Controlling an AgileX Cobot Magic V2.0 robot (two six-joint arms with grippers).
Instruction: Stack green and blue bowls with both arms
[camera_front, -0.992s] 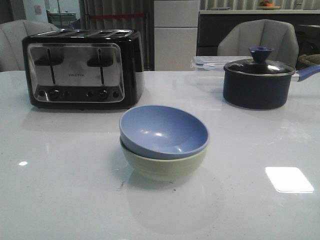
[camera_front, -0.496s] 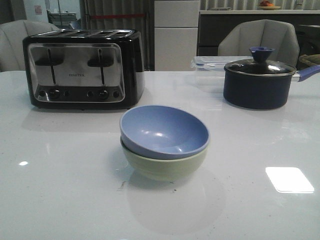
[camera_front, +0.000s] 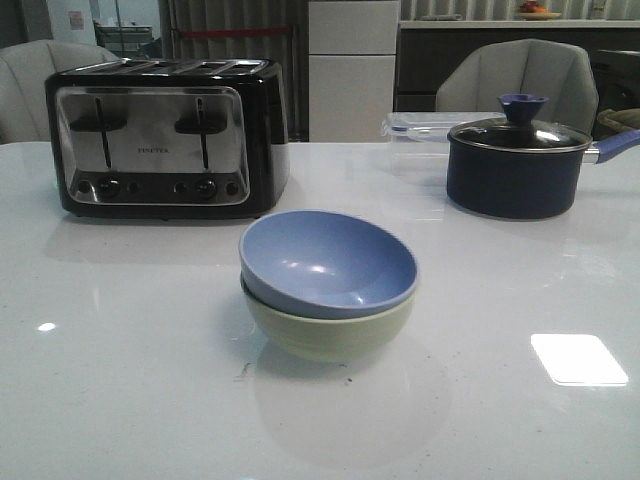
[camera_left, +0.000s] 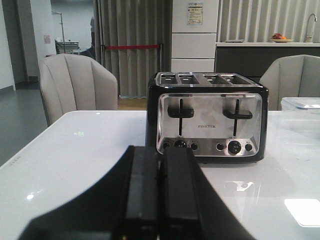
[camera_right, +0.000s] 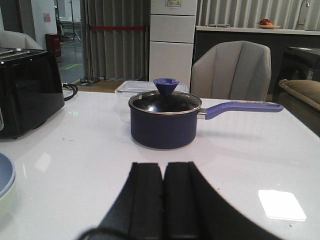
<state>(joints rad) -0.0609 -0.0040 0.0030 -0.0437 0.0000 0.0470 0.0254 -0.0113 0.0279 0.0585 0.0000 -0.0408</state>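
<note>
The blue bowl (camera_front: 328, 262) sits nested inside the green bowl (camera_front: 330, 331) at the middle of the worktop (camera_front: 120, 380). Both the left end effector (camera_left: 159, 192) and right end effector (camera_right: 163, 200) are closed, empty, near side, well apart from the stack.

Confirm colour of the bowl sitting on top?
Pale periwinkle blue bowl, nested in the sage green bowl; clearest in the front view.

Front view: low, looks forward across table (camera_front: 120, 400). Left wrist view: level, close in front of toaster (camera_left: 210, 120), shared with front. Right wrist view: level, faces navy pot (camera_right: 164, 120), also in front view.
</note>
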